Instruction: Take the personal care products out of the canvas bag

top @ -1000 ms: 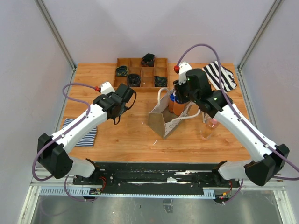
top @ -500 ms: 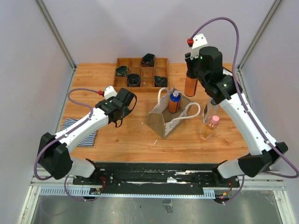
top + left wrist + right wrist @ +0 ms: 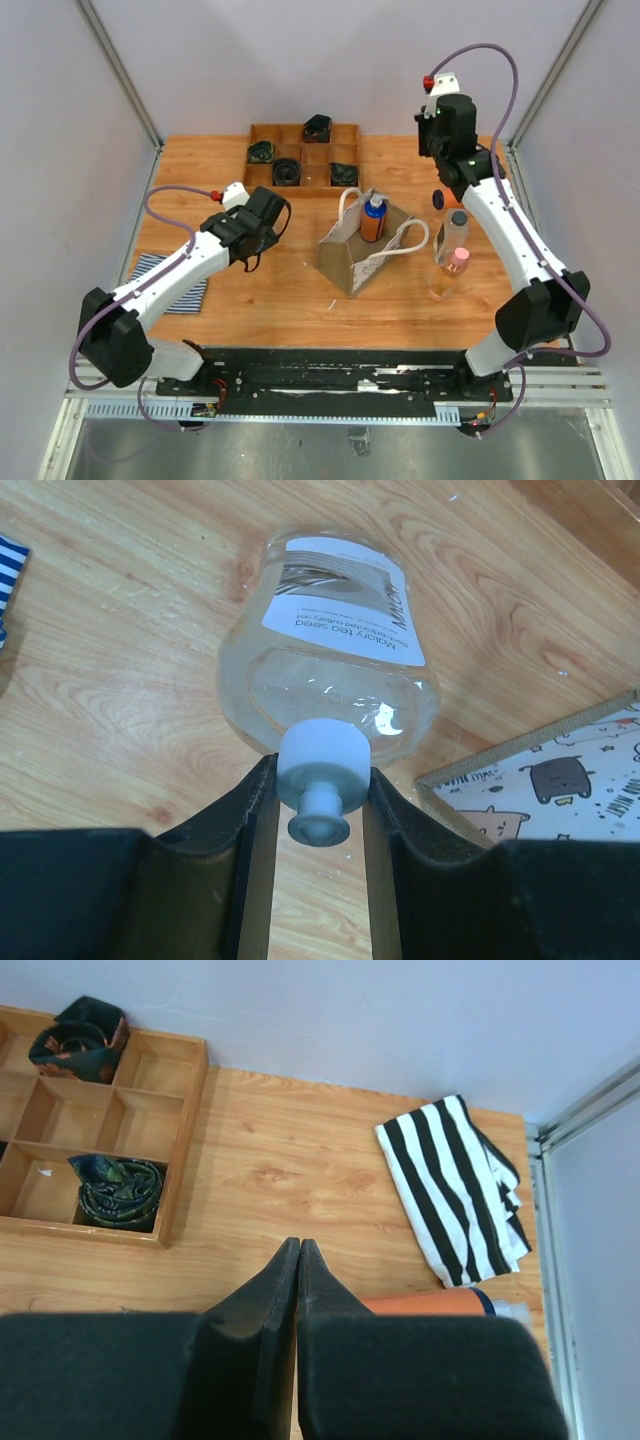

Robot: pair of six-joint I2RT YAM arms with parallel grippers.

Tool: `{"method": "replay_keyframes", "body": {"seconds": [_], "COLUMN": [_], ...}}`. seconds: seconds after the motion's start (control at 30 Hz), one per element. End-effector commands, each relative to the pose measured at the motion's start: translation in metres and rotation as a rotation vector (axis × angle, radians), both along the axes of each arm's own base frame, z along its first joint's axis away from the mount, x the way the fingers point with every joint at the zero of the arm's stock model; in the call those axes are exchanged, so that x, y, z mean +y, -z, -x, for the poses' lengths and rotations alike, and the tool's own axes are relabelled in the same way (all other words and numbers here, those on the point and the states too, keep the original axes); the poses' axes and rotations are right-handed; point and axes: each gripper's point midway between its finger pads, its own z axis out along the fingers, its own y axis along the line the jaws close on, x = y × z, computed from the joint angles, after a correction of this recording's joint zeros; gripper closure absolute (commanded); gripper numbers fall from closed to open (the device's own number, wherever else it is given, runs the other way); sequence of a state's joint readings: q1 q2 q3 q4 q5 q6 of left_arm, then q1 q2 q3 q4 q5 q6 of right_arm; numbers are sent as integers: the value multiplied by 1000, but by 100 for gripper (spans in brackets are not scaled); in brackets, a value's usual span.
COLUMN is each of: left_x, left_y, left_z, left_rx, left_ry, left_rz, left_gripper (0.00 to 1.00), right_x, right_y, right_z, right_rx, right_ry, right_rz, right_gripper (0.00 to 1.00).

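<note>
The canvas bag (image 3: 350,255) stands mid-table with the orange blue-pump bottle (image 3: 374,218) upright inside. The clear grey-cap bottle (image 3: 455,232) and the peach pink-cap bottle (image 3: 448,272) stand right of the bag. My left gripper (image 3: 257,238) is left of the bag. In the left wrist view it (image 3: 318,805) is shut on the white cap (image 3: 322,763) of the clear bottle (image 3: 330,670), held over the wood by the bag's corner (image 3: 560,780). My right gripper (image 3: 428,134) is raised at the back right, shut and empty (image 3: 299,1245). The orange bottle (image 3: 430,1303) lies on the table behind its fingers; a sliver shows from above (image 3: 497,186).
The wooden compartment tray (image 3: 300,128) with black rolled items sits at the back, also in the right wrist view (image 3: 185,1150). A black-and-white striped cloth (image 3: 455,1185) lies at the back right beside the orange bottle. A blue-striped cloth (image 3: 170,285) lies at the left.
My right arm lifted the orange bottle out of the bag and carried it to the back right. The bottle now lies on the table and the jaws are shut empty. The left arm barely moved.
</note>
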State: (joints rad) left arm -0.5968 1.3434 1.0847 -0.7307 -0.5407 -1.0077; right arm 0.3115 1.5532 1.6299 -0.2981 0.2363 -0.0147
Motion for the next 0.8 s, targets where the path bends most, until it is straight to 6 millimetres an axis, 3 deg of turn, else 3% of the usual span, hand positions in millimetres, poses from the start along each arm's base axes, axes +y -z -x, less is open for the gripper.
{"method": "replay_keyframes", "body": {"seconds": [0.0, 0.13, 0.4, 0.63, 0.77], "left_x": [-1, -2, -12, -9, -11], "left_y": [-39, -51, -63, -55, -37], "left_z": [-8, -7, -4, -12, -20], "left_rx": [-98, -114, -70, -45, 15], "left_ry": [-4, 10, 65, 70, 91], "left_rz": [46, 61, 84, 67, 54], "left_gripper": [100, 99, 98, 98, 98], "right_x": [-3, -5, -6, -10, -17], "right_y": [37, 57, 73, 74, 78], "right_z": [-12, -12, 4, 23, 28], "right_rx": [55, 102, 146, 148, 167], "right_ry": [9, 6, -17, -19, 4], "right_rz": [-41, -37, -37, -35, -13], "right_gripper": [99, 99, 99, 99, 98]}}
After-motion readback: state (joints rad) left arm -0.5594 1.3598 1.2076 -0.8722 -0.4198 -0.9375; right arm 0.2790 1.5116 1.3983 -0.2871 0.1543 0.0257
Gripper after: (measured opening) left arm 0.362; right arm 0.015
